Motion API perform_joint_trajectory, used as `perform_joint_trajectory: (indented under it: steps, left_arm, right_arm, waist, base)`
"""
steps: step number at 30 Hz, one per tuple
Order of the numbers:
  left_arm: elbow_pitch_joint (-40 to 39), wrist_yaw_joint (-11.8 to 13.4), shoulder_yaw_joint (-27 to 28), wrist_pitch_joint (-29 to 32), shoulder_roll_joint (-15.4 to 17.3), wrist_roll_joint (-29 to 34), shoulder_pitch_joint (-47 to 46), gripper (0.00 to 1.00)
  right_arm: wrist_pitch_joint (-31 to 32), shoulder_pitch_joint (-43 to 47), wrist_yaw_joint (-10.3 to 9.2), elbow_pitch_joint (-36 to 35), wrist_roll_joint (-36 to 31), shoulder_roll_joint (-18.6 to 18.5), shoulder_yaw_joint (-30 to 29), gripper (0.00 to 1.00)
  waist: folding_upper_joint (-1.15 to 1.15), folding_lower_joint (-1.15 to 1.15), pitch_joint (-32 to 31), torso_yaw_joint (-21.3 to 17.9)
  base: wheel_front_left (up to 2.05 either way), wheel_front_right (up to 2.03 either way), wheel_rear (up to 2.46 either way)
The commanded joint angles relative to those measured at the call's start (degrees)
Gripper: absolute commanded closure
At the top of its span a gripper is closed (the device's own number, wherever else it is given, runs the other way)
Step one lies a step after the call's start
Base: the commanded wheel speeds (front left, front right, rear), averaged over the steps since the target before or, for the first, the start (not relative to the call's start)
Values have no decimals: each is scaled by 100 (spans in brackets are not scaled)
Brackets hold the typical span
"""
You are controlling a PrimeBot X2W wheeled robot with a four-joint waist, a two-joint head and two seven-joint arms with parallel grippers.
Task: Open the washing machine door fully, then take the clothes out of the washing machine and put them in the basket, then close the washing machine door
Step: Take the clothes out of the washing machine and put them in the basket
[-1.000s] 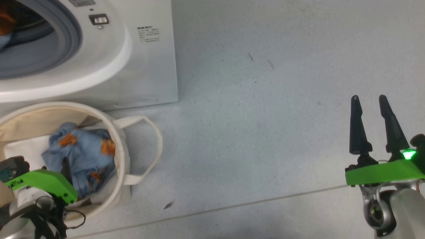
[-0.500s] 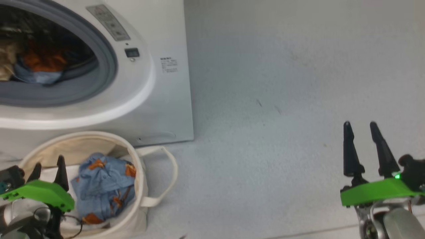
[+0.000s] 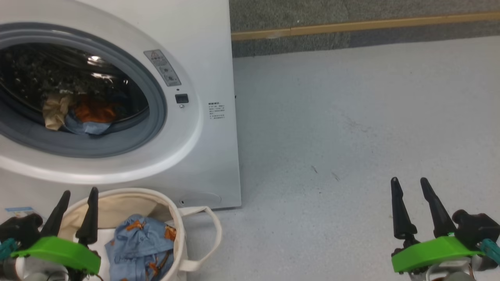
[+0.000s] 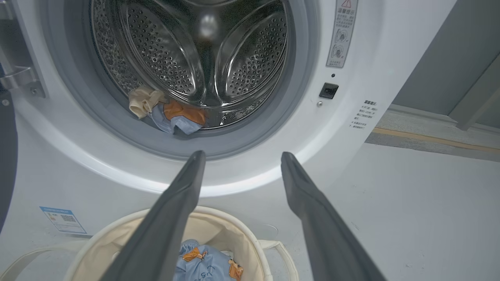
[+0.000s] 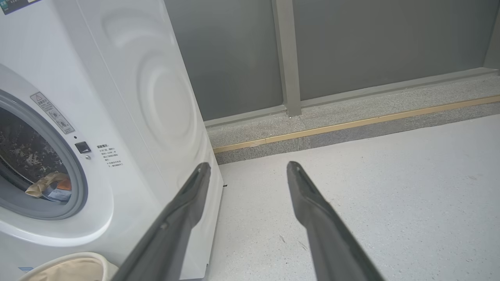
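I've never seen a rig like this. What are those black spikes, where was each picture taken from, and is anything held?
Those spikes are the robot's fingers: two per gripper, one gripper on each arm. One picture comes from a camera on its head, with the left gripper at lower left and the right gripper at lower right. The other two come from cameras on the wrists, looking along the fingers. Before it stands a white washing machine, its mouth open, with blue, cream and orange clothes in the drum. On the floor sits a cream basket with one blue piece in it. Both grippers are open and hold nothing.
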Motion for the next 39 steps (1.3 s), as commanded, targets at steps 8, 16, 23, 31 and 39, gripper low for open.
perform_joint_trajectory:
  steps: [8,16,23,31,39]
  left_arm:
    - [-1629,222,437,141,569,-159,788,0]
    - [-1969,312,522,271,637,-304,1120,0]
    - [-2035,404,516,288,708,-244,1155,0]
    - [-2139,531,587,220,660,-283,1227,0]
    - [-2141,569,525,189,552,-298,1170,0]
  right_arm:
    - [-70,38,32,-159,0,21,171,0]
    - [-70,15,32,-122,15,33,217,0]
    - [-70,-15,32,-126,16,16,277,0]
    - [-70,-7,32,-118,34,15,298,0]
    - [-70,-31,32,-134,25,20,275,0]
  waist:
    - [0,0,-287,-21]
    - [0,0,-319,-48]
    - [0,0,-335,-90]
    - [0,0,-327,-61]
    - [0,0,-224,-9]
  base:
    - [0,0,0]
    - [0,0,0]
    - [0,0,0]
    - [0,0,0]
    - [0,0,0]
